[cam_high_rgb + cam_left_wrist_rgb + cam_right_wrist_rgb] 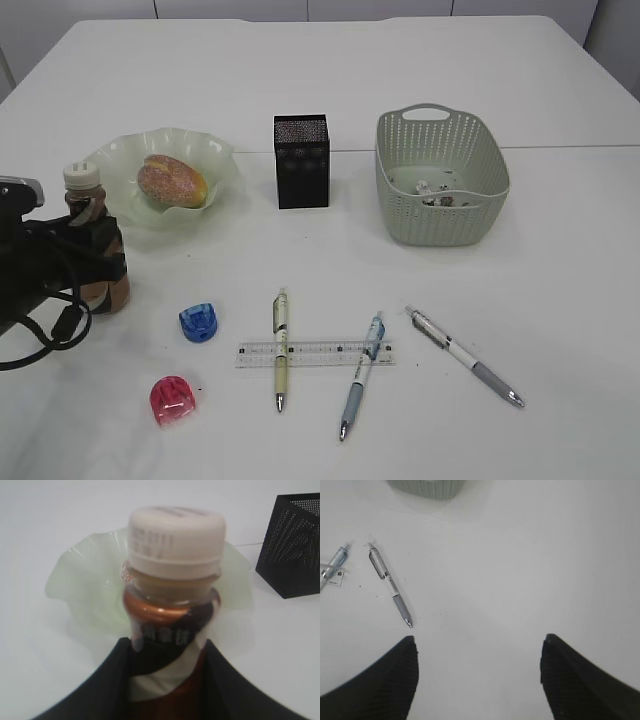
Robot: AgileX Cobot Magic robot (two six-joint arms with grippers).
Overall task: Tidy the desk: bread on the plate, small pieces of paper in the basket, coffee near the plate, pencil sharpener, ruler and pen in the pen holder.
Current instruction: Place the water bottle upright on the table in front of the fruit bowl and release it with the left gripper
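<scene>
At far left, left gripper (95, 262) clamped on upright coffee (92, 235), just near-left of plate (215, 160). Rightward, ruler (315, 353) lying left-right under two pens. Far right, right gripper (479, 680) spread wide, empty, nearest the grey pen (390, 584).

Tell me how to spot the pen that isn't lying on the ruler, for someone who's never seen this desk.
Start at the sage-green basket on the right of the white desk, then look toward the near edge. The grey-gripped pen lies there alone on bare tabletop, angled. Its two neighbours, the cream pen and blue pen, both cross the clear ruler; this one touches nothing.
</scene>
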